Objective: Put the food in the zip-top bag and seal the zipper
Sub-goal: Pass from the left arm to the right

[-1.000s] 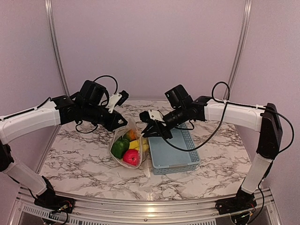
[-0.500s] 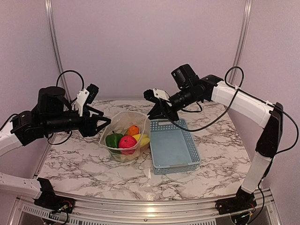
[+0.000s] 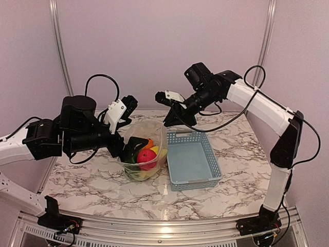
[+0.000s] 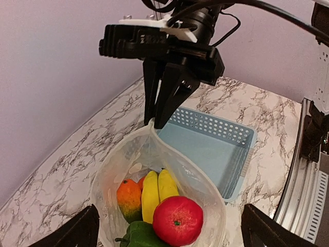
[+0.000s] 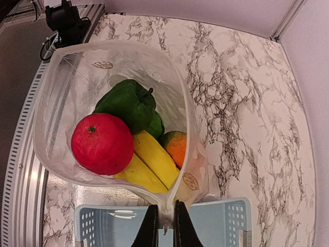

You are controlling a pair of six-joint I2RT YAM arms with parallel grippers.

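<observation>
Here, the right gripper (image 5: 164, 222) pinches the zip-top bag (image 5: 55, 121) by its mouth corner, food (image 5: 103, 144) inside. The left gripper (image 4: 169, 207) gapes open at the opposite side. Sealing probably needs the zipper (image 5: 186, 110) drawn taut first.

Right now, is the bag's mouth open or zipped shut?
Open: the mouth of the zip-top bag gapes wide above the food; the right gripper pinches its rim.

The zip-top bag (image 5: 118, 56) is thin clear plastic, shiny and creased. Inside, the apple (image 5: 102, 144), banana (image 5: 154, 157) and green pepper (image 5: 126, 105) are smooth, glossy plastic. The light-blue basket (image 3: 193, 162) is matt perforated plastic. The counter (image 3: 92, 180) has a polished marble-look surface reflecting light.
</observation>
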